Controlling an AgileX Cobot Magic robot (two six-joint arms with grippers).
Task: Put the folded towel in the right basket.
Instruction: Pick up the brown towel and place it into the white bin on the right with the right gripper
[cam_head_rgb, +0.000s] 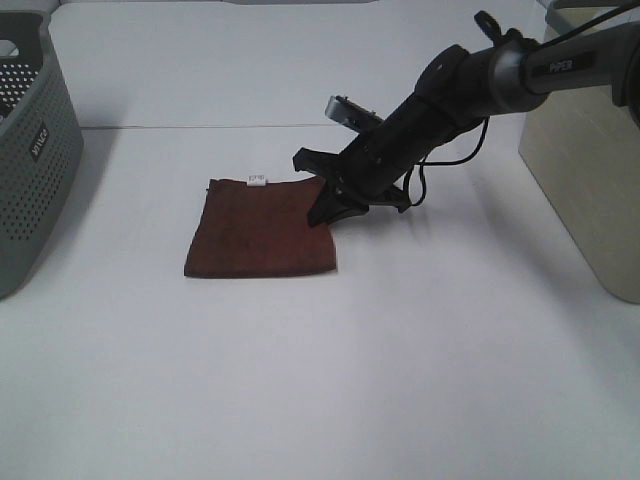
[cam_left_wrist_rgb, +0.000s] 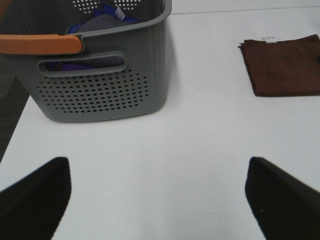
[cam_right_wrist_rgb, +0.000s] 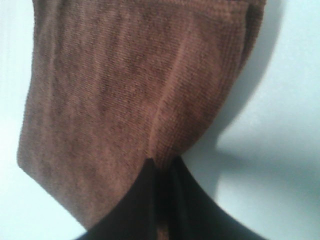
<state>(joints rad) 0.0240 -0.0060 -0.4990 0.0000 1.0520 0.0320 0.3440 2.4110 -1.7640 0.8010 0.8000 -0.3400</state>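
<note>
A folded dark brown towel (cam_head_rgb: 250, 235) with a small white tag lies flat on the white table, left of centre. My right gripper (cam_head_rgb: 327, 207) reaches in from the right and is shut on the towel's right edge. In the right wrist view the black fingers (cam_right_wrist_rgb: 140, 200) pinch a raised ridge of the towel (cam_right_wrist_rgb: 120, 85). The right basket (cam_head_rgb: 590, 150), beige and solid-walled, stands at the right edge. My left gripper (cam_left_wrist_rgb: 157, 200) is open and empty above bare table, well short of the towel (cam_left_wrist_rgb: 285, 65); it is out of the exterior view.
A grey perforated basket (cam_head_rgb: 30, 160) stands at the left edge; the left wrist view shows it (cam_left_wrist_rgb: 100, 85) holding blue and grey cloth, with an orange handle. The white table (cam_head_rgb: 400, 380) stretches between the two baskets.
</note>
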